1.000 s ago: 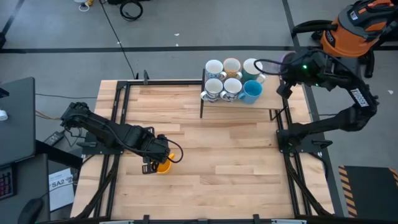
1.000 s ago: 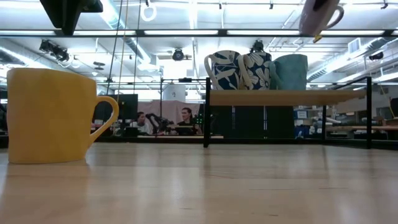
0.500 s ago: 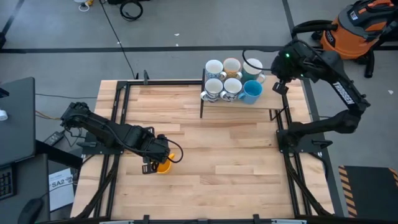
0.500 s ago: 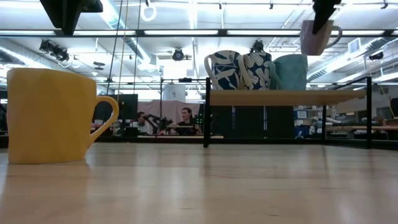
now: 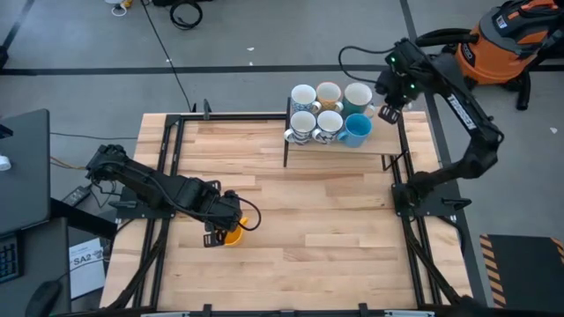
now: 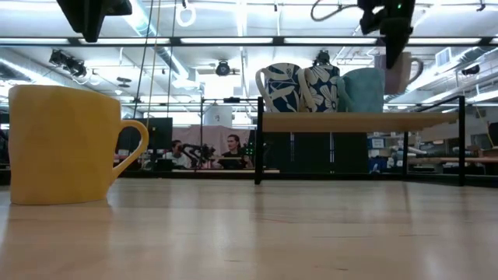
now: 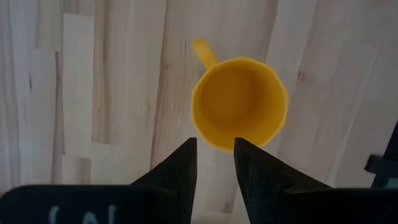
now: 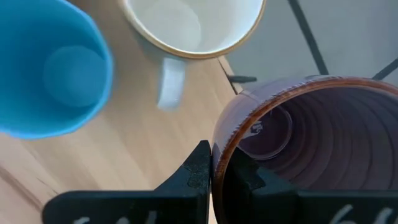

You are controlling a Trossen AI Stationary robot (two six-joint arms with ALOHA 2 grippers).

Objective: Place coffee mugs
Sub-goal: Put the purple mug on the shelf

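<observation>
Rim-pinching is securing the rigid, breakable purple mug [image 8: 311, 149] between the right gripper [image 8: 214, 171] fingers, though glazed ceramic is likely proving slippery there.

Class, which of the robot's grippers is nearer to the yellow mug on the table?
Left. The left gripper hovers directly above the yellow mug, open. The right gripper is far across the table by the shelf, gripping a purple mug.

A: Bare table [image 5: 335, 220] stretches wide between the yellow mug [image 5: 231, 235] and the shelf [image 5: 388, 150].
B: Six mugs [image 5: 328, 110] crowd the shelf; only its right end is free.
</observation>
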